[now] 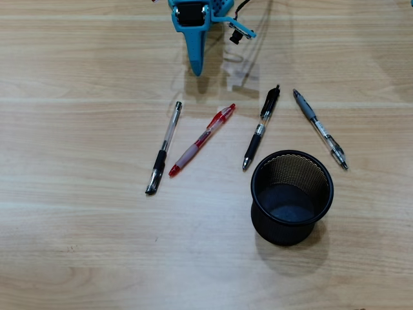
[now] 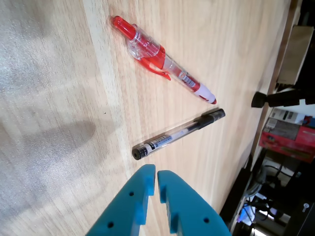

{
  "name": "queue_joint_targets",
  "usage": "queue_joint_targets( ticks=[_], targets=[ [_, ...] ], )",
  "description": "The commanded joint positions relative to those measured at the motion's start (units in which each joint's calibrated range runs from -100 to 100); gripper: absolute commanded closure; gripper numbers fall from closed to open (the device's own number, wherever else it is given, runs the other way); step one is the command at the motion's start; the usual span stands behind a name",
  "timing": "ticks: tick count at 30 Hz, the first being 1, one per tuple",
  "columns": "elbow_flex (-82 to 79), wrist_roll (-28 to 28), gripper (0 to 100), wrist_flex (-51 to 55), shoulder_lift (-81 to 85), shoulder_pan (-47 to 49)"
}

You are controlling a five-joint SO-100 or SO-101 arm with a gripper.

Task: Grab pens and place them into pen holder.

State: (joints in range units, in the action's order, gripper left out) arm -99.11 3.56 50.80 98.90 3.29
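Gripper: we see its teal fingers nearly together, holding nothing, above bare table
Clear pen with black sleeve: leftmost in the overhead view, near-vertical axis, sleeve end towards the bottom
Red pen: just right of it, slanting up to the right
Black pen: steep, lower tip near the pen holder
Grey and clear pen: slanting down-right, beside the holder's rim
Pen holder: upright, empty, lower right

You are looking at a light wooden table top with pale grain bands running across the overhead view. Beyond its far edge in the wrist view you can see a red box and a beige box, amid dark, indistinct clutter.
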Motion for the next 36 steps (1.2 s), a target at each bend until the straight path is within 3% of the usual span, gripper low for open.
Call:
queue_joint_targets(
  ticks=[1, 36],
  targets=[
    [-0.25, 0.10, 98, 0.09, 0.59, -0.50],
    [-0.25, -0.06, 98, 0.09, 0.59, 0.69]
  ],
)
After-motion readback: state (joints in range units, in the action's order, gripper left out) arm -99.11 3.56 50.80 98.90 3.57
